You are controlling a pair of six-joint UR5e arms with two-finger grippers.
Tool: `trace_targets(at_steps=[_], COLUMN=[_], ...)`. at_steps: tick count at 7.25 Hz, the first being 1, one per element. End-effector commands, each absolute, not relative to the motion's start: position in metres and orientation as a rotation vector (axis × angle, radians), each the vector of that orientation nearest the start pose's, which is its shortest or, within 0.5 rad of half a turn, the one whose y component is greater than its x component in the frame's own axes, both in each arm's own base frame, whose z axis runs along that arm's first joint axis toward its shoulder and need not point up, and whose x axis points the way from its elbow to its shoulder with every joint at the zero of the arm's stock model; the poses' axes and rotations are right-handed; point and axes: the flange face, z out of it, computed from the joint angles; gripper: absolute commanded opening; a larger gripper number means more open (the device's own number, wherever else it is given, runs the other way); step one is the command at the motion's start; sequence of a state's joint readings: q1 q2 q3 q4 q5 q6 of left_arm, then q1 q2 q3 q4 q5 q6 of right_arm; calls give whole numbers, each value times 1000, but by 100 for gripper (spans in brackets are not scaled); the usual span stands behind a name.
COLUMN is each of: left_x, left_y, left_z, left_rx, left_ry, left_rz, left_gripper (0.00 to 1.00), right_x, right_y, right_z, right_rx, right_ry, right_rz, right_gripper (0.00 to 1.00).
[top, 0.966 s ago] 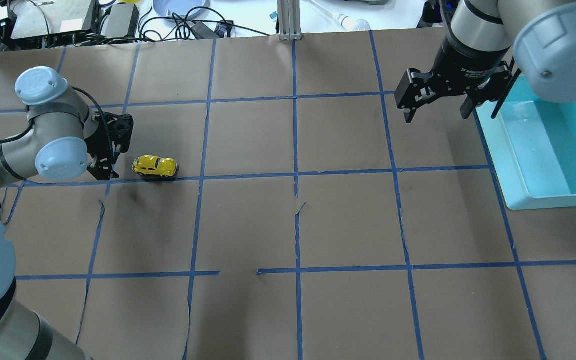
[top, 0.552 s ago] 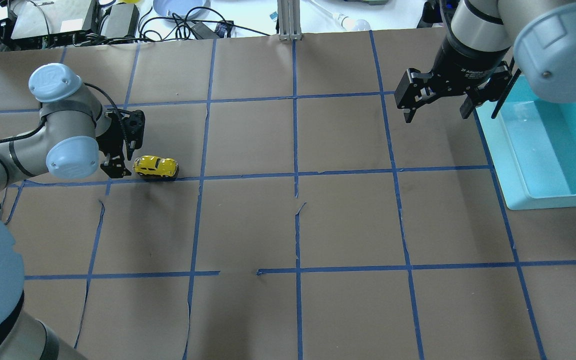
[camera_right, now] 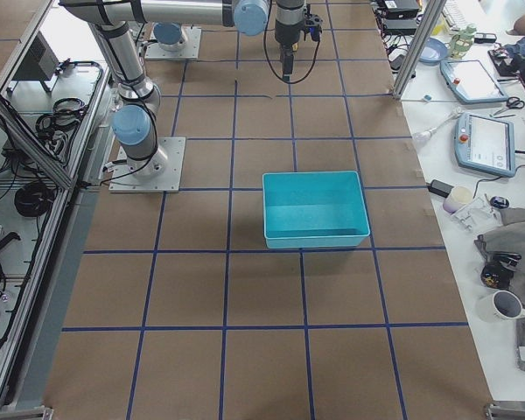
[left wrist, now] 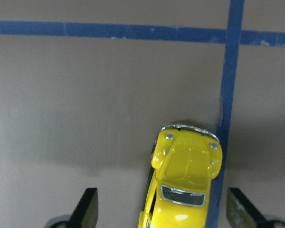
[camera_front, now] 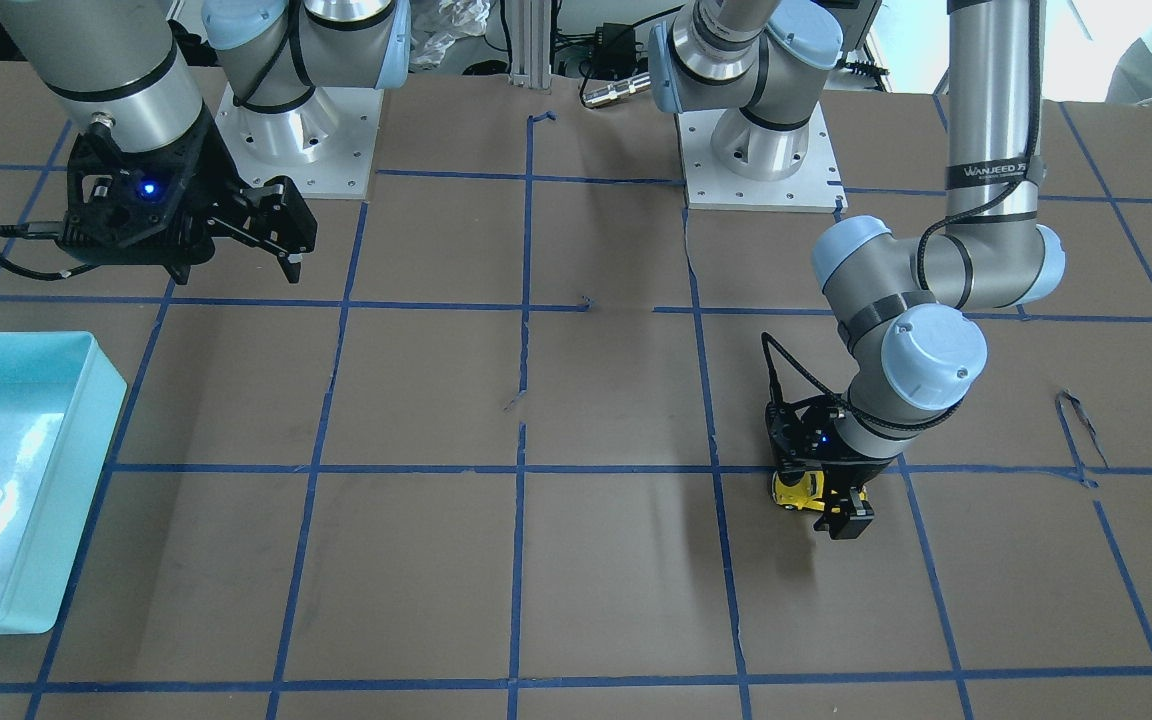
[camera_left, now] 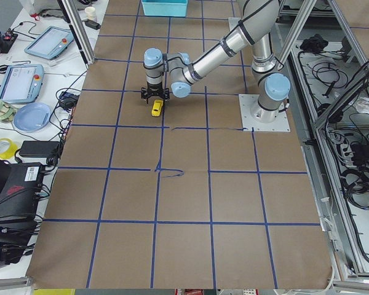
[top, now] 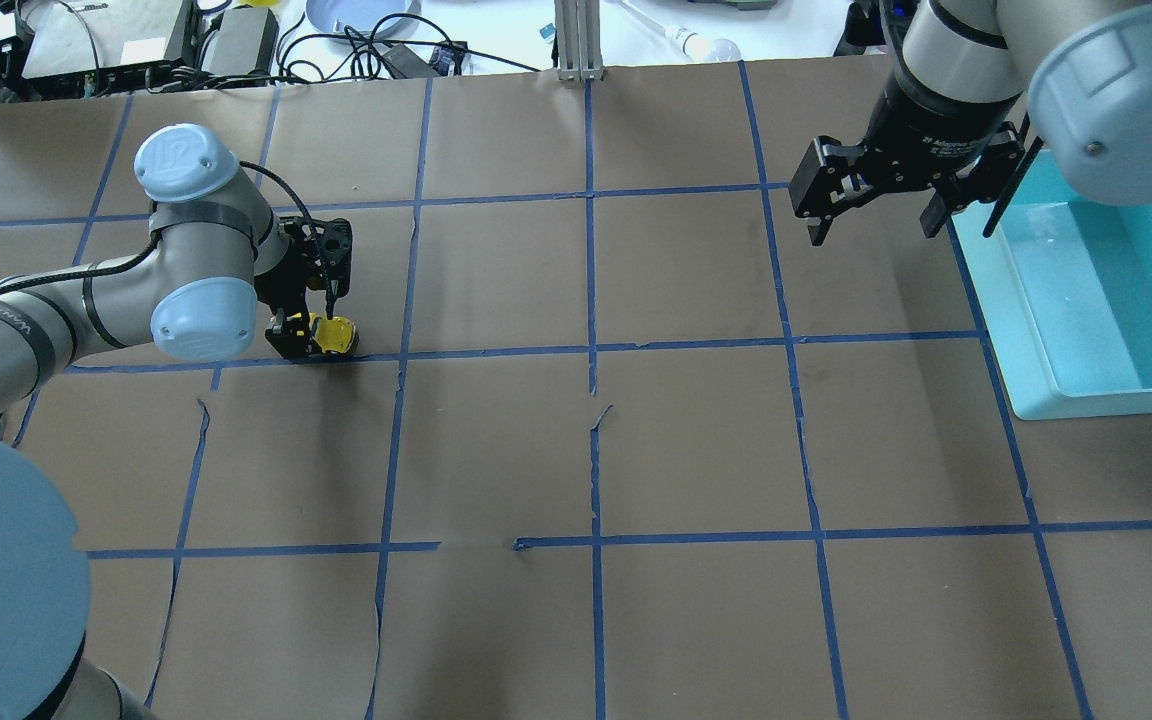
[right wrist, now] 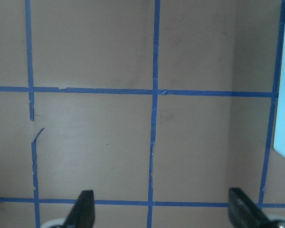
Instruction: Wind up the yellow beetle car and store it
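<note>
The yellow beetle car [top: 337, 336] stands on the brown table at the left, beside a blue tape line. My left gripper [top: 308, 322] is open and down over it, with one finger on each side of the car and not touching it. The left wrist view shows the car's rounded hood and windshield [left wrist: 187, 178] between the two fingertips [left wrist: 88, 209], nearer the right one. The car also shows in the front view [camera_front: 794, 490] under the left gripper [camera_front: 829, 503], and in the left view [camera_left: 156, 109]. My right gripper [top: 876, 228] is open and empty, hanging above the table at the far right.
A teal bin [top: 1101, 402] sits at the right edge of the table, just beside the right gripper; it also shows in the front view [camera_front: 86, 470] and the right view [camera_right: 315, 241]. The right wrist view shows the open fingers [right wrist: 83, 209] over bare taped paper.
My left arm has swung right and brought the open gripper from beside the car to over it, straddling it. The car has not moved. The right arm is still.
</note>
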State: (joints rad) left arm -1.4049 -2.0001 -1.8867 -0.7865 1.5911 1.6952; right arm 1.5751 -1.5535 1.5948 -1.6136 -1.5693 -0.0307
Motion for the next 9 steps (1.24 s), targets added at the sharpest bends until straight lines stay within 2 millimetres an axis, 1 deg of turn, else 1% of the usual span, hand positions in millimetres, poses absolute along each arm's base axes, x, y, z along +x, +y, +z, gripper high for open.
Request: trace_targets(at_steps=[1, 2, 3, 4, 5, 7, 8, 9], left_x=[-21, -16, -16, -16, -15, -12, -7, 10], left_y=[-575, -575, -575, -576, -577, -577, -578, -578], left_z=[174, 175, 175, 176, 177, 177, 176, 175], left_rx=[2176, 2182, 2182, 2184, 2183, 2178, 2198, 2200], left_ry=[2234, 2230, 2230, 2222, 2217, 2216, 2199, 2201], left_rz=[13, 12, 12, 8, 6, 11, 16, 17], left_gripper=[90, 83, 70, 53, 42, 38, 38, 38], right_x=[135, 135, 135, 135, 135, 135, 135, 135], right_y=[-498, -498, -497, -497, -497, -497, -497, -497], right_z=[469, 467, 468, 468, 468, 468, 468, 468], right_rx=[-53, -53, -53, -55, -53, -55, -55, -55], right_ry=[3140, 3140, 3140, 3139, 3140, 3141, 3141, 3141], right_rz=[7, 10, 7, 7, 7, 5, 5, 5], right_gripper=[100, 100, 100, 100, 100, 100, 100, 100])
